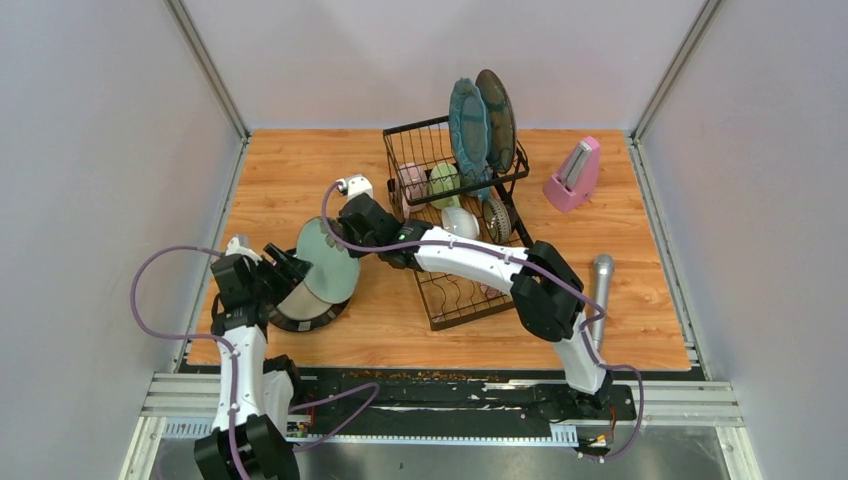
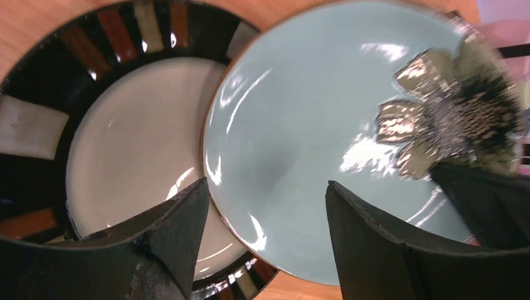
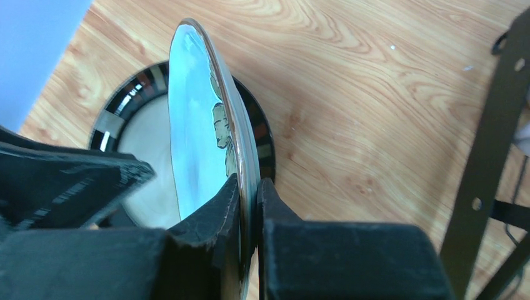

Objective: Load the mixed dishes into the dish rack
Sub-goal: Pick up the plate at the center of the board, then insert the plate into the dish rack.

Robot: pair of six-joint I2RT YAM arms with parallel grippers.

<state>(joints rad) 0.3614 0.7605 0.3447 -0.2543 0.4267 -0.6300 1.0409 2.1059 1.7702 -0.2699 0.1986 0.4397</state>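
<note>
Pale-blue plate is pinched at its rim by the right claw, whose fingers are clamped on either side of it. It stands on edge with its long axis rising away from that claw, above a dark patterned bowl resting on the tabletop left of the dish rack. Its glazed face is turned toward the left claw, whose fingers are spread apart just beside the plate's lower part; whether they touch it cannot be told.

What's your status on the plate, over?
Right gripper jaws shut on pale-blue plate rim, plate on edge over dark banded dish. Left gripper jaws open beside it. Dish rack: two plates at far end, nearest slots bare.
</note>
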